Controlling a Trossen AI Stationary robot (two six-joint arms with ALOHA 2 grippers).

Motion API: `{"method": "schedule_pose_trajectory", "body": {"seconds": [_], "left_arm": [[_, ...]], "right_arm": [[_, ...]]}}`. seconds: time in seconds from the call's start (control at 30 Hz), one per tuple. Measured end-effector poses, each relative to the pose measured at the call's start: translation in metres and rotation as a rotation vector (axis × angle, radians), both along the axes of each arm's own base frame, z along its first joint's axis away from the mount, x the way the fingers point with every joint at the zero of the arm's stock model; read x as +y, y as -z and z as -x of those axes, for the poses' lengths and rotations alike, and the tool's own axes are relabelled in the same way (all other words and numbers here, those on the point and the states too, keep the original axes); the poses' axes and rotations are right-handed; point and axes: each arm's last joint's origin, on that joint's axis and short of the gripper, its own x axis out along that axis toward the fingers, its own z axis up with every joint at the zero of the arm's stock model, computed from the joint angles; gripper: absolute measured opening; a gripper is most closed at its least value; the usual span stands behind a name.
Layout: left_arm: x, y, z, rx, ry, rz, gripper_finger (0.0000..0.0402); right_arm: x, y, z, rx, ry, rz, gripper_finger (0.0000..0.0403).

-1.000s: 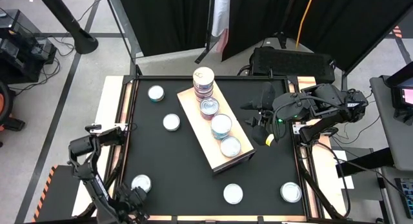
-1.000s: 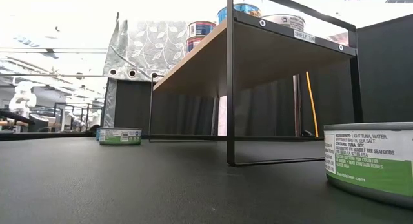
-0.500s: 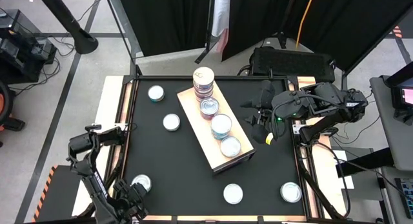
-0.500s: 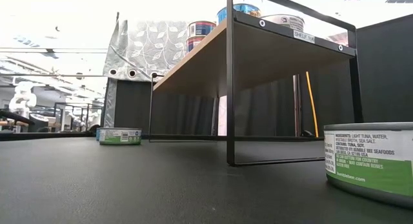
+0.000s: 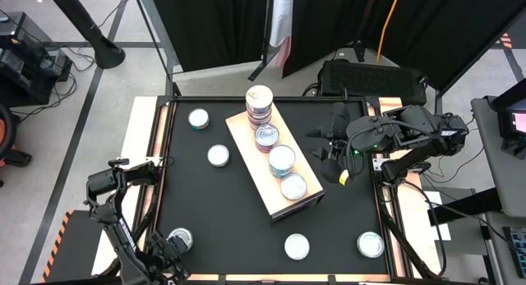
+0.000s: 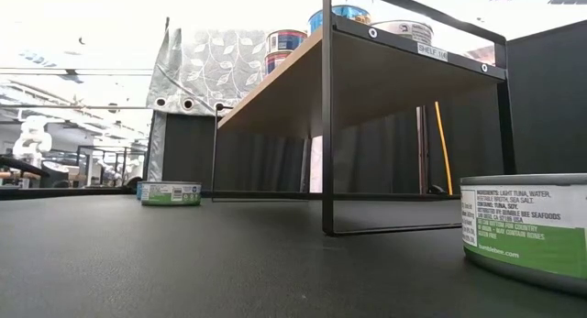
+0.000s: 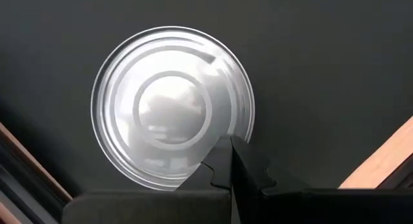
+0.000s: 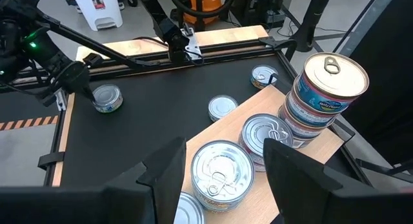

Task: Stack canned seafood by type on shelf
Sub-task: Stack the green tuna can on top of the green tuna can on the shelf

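One tin (image 7: 173, 106) sits at the table's near-left corner, directly beneath the left end effector (image 7: 229, 161), whose fingers are pressed together. Descending like that would knock it aside. The right end effector (image 8: 222, 161), partly spread and empty, hovers beside the shelf (image 5: 246, 139).

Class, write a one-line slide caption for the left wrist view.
Shut left gripper poised over a silvery tin lying on the black tabletop.

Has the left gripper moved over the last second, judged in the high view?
Barely. The left gripper, shut, stays at the table's near-left corner over the same tin, with only a slight shift against the table edge.
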Motion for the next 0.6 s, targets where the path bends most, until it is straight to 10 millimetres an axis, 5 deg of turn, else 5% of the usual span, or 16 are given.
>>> {"method": "schedule_pose_trajectory", "body": {"seconds": [0.3, 0.6], "left_arm": [[-0.004, -0.020, -0.004, 0.032, 0.010, -0.009, 0.0000], [-0.014, -0.010, 0.001, 0.024, 0.034, 0.001, 0.0000]], "right_arm": [[0.000, 0.000, 0.000, 0.001, -0.002, 0.003, 0.0199], [0.000, 0.000, 0.000, 0.003, -0.007, 0.013, 0.0199]]}}
